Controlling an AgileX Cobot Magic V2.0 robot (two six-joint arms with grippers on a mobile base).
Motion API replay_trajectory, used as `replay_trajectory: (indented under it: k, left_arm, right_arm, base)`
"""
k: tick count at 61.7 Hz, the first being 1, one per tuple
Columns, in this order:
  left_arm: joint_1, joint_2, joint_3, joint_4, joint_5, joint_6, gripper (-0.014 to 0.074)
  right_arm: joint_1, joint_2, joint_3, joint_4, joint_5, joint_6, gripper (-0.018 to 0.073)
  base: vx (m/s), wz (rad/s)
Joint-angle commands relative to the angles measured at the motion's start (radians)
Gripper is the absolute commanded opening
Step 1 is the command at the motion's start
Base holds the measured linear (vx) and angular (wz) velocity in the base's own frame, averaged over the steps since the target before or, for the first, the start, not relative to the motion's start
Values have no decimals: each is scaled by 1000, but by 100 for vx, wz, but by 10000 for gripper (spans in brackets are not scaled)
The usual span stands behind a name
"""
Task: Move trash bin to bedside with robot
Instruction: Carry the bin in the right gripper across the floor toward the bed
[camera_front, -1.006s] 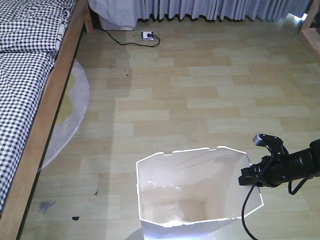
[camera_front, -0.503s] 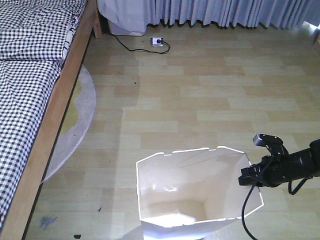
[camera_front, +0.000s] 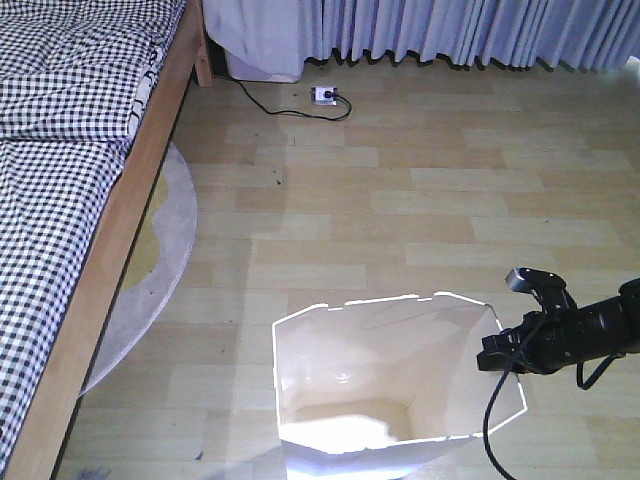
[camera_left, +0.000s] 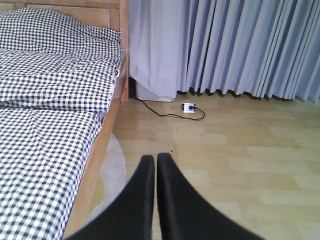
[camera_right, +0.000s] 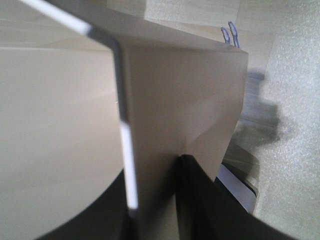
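Bed (camera_front: 60, 200), rug (camera_front: 165, 240) and power strip (camera_front: 325, 95) have slid down and to the right in the front view over the last second, while the bin (camera_front: 340, 370) and right hand (camera_front: 497, 352) keep their place. I judge the base is rolling forward with the bin in tow.

The right hand pinches the bin's right rim, with the thin wall between its 2 fingers. The left hand (camera_left: 155, 162) is closed to a sliver and holds nothing. The bin sits low in the front view, still well apart from the bed frame. Whether its base drags or hangs I cannot tell.

To do this well, the grip should stay firm, since the wall looks likely to flex. The base should move slowly and curve left. The bin's base should stay clear of the rug edge and stop just beside the frame.

The pale plank floor (camera_front: 420, 200) looks smooth. The round grey rug tucks under the bed on the left. Farther off, a black cable (camera_front: 270, 98) runs to the strip below the grey-blue curtains (camera_front: 450, 30).
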Motion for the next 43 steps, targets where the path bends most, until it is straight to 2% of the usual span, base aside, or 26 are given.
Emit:
replay_trajectory:
  k: [1, 43]
  left_arm:
    - [0, -14, 12, -4, -69, -6, -6]
    - [0, -14, 12, -4, -69, -6, -6]
  right_arm:
    - [-2, -64, -7, 40, 215, 3, -3]
    - [-2, -64, -7, 40, 215, 3, -3]
  base:
    - [18, 0]
    - [18, -2]
